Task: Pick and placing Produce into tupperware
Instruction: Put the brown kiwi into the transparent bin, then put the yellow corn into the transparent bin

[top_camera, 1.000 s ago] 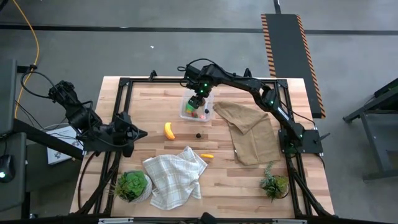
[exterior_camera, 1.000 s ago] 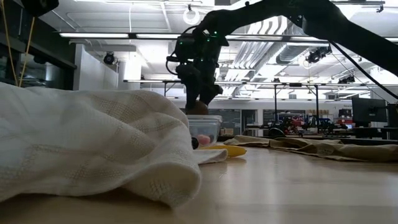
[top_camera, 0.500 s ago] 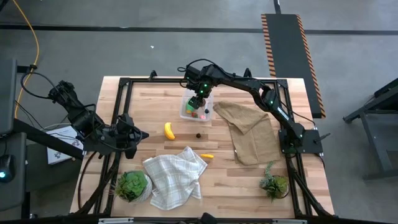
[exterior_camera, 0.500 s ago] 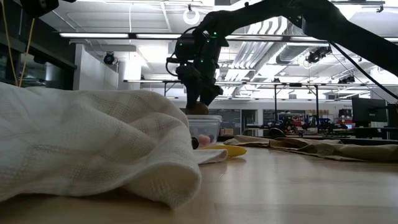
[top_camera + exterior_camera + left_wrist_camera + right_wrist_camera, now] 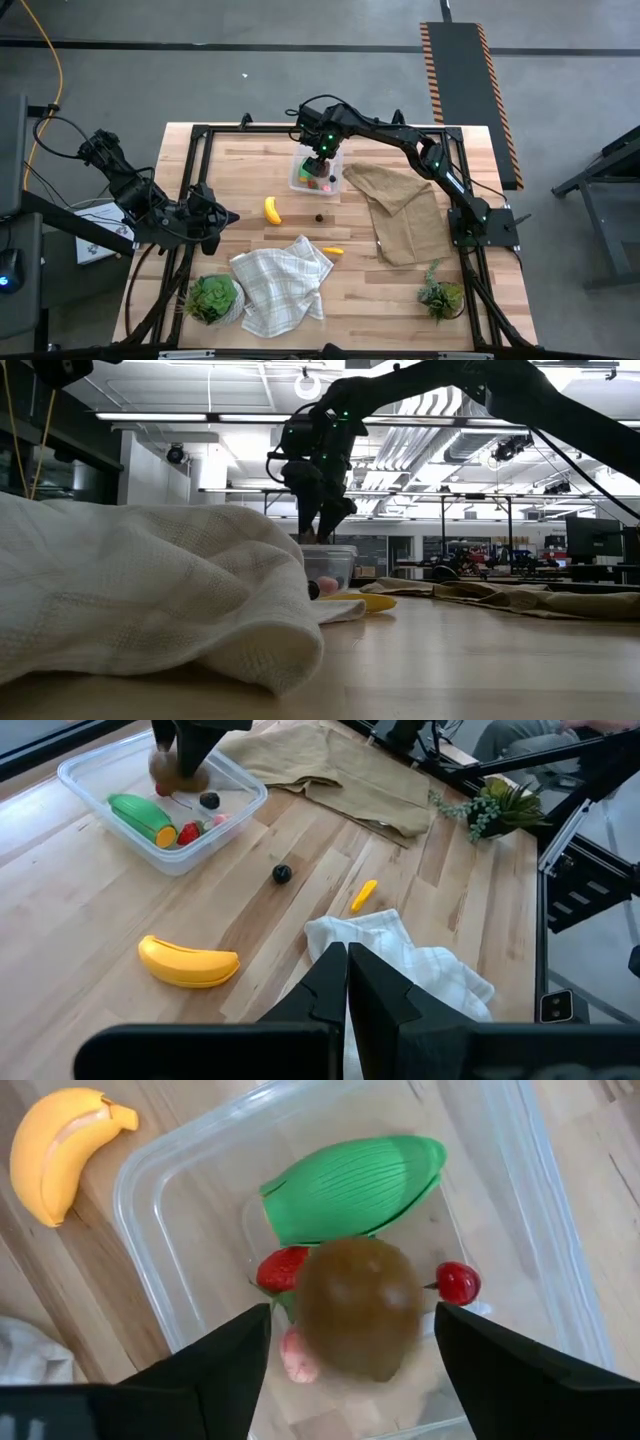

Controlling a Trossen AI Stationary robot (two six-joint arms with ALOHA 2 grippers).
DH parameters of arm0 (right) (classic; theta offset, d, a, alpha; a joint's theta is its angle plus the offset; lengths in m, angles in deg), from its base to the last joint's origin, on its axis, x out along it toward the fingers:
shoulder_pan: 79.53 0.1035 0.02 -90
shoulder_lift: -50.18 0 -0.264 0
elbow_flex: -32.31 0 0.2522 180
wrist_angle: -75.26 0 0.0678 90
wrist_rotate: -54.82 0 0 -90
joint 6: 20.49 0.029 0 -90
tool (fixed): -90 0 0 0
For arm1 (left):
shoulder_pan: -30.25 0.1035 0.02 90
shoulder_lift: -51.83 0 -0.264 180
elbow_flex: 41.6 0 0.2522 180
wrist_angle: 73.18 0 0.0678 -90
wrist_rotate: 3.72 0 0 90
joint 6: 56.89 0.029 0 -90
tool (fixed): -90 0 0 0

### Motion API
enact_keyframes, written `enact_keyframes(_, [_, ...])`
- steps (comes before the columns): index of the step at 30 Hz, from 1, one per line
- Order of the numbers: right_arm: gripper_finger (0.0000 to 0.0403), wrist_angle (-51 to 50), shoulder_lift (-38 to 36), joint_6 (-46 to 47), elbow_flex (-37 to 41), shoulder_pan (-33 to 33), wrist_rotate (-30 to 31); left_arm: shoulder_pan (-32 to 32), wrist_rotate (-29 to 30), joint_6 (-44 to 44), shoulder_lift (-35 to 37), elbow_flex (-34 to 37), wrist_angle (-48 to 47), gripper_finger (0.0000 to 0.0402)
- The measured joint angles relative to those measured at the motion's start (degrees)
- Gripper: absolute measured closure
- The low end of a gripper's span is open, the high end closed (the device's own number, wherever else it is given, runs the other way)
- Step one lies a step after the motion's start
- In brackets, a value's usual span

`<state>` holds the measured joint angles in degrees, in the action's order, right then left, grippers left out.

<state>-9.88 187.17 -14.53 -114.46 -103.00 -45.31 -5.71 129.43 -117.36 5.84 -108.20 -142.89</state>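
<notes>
Fingers of the right gripper are spread wide over the tupperware, with the brown kiwi seen between them, apart from both; whether it has landed cannot be told. Inside the container a green piece and red berries are seen. The left gripper is held shut at the table's left edge. Outside on the wood lie the banana, a dark berry and a small yellow piece. The checked cloth blocks much of the low view.
</notes>
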Motion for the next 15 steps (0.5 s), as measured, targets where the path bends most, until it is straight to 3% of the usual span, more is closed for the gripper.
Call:
enact_keyframes(10, [0.0126,0.0,0.0,-0.9,0.0,0.0,0.0,0.0,0.0,0.0,0.0,0.0,0.0,0.0399])
enact_keyframes(15, [0.0126,-0.1,-1.0,-0.2,0.0,0.6,-4.2,0.0,0.0,0.0,0.0,0.0,0.0,0.0399])
